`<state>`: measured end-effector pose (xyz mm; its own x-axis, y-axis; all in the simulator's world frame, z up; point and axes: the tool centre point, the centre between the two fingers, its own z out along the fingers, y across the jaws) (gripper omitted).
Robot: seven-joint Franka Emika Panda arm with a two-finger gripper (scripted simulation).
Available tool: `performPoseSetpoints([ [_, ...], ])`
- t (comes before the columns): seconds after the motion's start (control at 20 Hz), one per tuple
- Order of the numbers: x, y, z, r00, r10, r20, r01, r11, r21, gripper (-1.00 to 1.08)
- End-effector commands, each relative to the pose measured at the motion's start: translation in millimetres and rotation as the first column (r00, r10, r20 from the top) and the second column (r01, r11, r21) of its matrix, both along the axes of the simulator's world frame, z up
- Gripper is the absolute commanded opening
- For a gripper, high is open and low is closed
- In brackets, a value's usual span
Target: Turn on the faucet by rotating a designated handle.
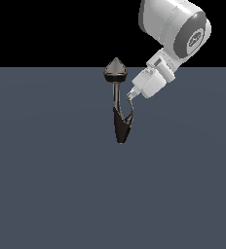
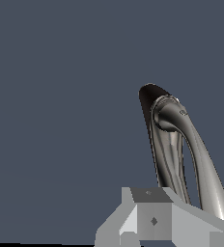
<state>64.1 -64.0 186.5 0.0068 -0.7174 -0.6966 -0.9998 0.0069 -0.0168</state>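
Observation:
The faucet (image 1: 116, 95) stands mid-scene in the exterior view, with a grey cone cap (image 1: 116, 69), a thin stem and a black tapering body (image 1: 120, 129). The handle (image 1: 131, 113) is a thin silvery sliver curving up from the body on the exterior view's right. My gripper (image 1: 132, 94) comes down from the upper right, its tips at the handle's upper end. The fingers (image 2: 152, 219) show pressed together with nothing between them. In the wrist view the faucet's curved metal parts (image 2: 172, 144) rise just beyond the fingers. I cannot tell there which is the handle.
The faucet stands on a flat blue-grey floor (image 1: 47, 185). The white arm (image 1: 176, 24) fills the upper right of the exterior view. No other objects show.

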Motion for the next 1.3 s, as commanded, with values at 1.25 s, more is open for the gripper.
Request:
performPoseSetpoints([
  [1.25,-43,11,3,1.0,-0.028,-0.011,0.028,1.0,0.014,-1.0],
])
